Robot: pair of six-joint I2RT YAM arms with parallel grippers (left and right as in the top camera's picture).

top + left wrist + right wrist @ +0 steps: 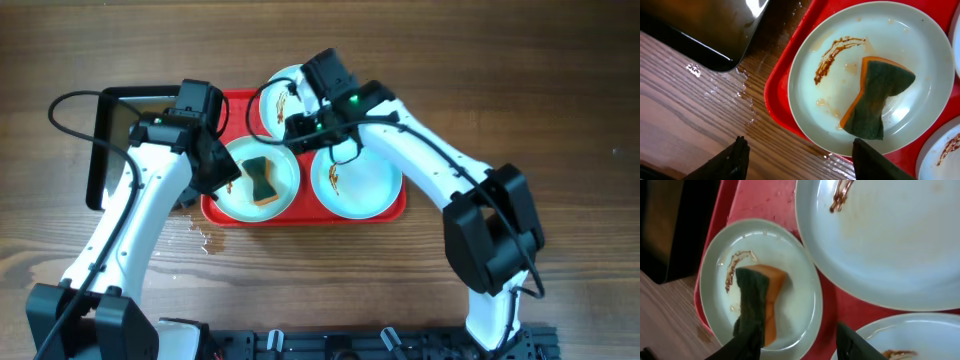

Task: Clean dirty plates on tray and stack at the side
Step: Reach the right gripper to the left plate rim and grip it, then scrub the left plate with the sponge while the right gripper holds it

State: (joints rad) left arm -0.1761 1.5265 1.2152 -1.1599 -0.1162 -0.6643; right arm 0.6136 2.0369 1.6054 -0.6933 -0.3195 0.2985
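Plates (365, 185) first: sitting three together on the red tray (812, 15), each showing a brown smear (832, 55), none yet stacked on the counter (560, 120). Carrying the sponge (875, 97) on the left plate (900, 40), green face up, pinched at the waist. Hovering with the left jaws wide apart at that plate's near rim, gripping nothing. Hanging with the right jaws spread too, empty, above the middle of the tray, below the far plate (880, 245) in the right wrist view. Lying just ahead and a little right of the left jaws, long axis pointing roughly away from them, so presenting the narrow waist across their gap. Judging the left arm (140, 210) the nearer from overhead, though not by much. Probably calling for a short reach forward and down, closing on the waist.
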